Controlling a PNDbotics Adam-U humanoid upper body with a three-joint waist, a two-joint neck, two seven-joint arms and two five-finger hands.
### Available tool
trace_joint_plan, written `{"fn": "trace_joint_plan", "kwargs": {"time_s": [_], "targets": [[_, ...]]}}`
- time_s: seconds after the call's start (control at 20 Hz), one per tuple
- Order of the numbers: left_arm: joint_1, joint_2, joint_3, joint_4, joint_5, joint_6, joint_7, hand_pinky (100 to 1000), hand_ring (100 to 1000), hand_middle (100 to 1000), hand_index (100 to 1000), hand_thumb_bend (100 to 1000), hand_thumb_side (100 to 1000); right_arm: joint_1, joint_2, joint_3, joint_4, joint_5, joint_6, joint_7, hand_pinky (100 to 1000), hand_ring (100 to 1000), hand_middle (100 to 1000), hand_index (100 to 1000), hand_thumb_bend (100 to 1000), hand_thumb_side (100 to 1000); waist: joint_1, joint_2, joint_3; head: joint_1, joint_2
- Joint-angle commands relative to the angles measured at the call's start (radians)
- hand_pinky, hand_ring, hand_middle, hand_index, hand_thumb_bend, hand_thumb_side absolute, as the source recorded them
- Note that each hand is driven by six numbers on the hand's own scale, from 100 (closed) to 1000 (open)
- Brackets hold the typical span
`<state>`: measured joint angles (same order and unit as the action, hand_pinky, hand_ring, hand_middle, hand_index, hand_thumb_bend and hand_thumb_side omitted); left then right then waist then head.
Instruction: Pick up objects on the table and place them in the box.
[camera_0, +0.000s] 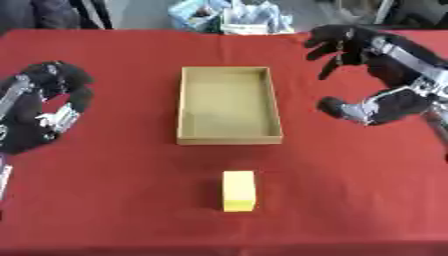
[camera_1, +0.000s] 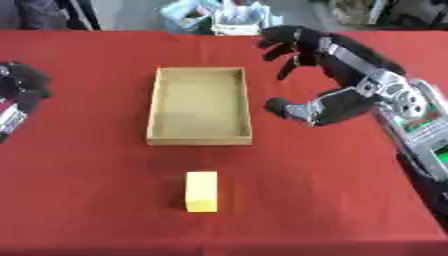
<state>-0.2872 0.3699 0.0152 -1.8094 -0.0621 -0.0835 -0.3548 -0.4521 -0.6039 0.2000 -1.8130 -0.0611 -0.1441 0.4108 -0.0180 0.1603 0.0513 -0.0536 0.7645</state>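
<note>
A shallow cardboard box (camera_0: 230, 106) lies in the middle of the red worktop (camera_0: 122, 195), with its long side running away from the robot. Inside it only the bare brown bottom shows. Nearer to the robot, well apart from the box and almost in line with its right half, a small yellow block (camera_0: 238, 190) lies flat on the cloth — nothing touches it.

The right hand (camera_1: 337, 75) hangs over the worktop to the right of the box, beside its far right corner. Its fingers (camera_1: 284, 47) are spread and only slightly bent, the thumb (camera_1: 289, 109) reaches toward the box wall, and there is nothing between them; so the hand is open. The left hand (camera_0: 48, 100) is at the left edge of the view, well apart from the box. Its fingers look loosely bent, and it holds nothing.

Beyond the far edge of the worktop there is some pale clutter (camera_0: 229, 17).
</note>
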Motion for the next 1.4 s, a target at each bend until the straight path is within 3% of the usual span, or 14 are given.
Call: {"fn": "trace_joint_plan", "kwargs": {"time_s": [0.05, 0.55, 1.4], "targets": [[-0.008, 0.01, -0.001, -0.019, 0.001, -0.001, -0.001, 676, 612, 639, 685, 299, 506, -0.021, -0.03, -0.002, -0.014, -0.005, -0.002, 0.008, 630, 825, 841, 951, 429, 308, 0.002, -0.016, 0.003, 0.003, 0.006], [-0.01, 0.011, -0.003, -0.016, 0.0, 0.004, 0.004, 678, 614, 639, 685, 283, 518, -0.055, -0.037, 0.033, -0.031, -0.013, 0.0, 0.041, 636, 827, 843, 953, 434, 321, -0.002, -0.021, 0.004, 0.001, 0.006], [-0.006, 0.012, -0.008, 0.0, -0.01, 0.019, 0.007, 681, 607, 640, 687, 270, 541, -0.186, -0.03, 0.195, -0.019, 0.057, 0.002, 0.239, 660, 834, 845, 941, 404, 318, -0.004, -0.028, 0.011, -0.007, 0.006]]}}
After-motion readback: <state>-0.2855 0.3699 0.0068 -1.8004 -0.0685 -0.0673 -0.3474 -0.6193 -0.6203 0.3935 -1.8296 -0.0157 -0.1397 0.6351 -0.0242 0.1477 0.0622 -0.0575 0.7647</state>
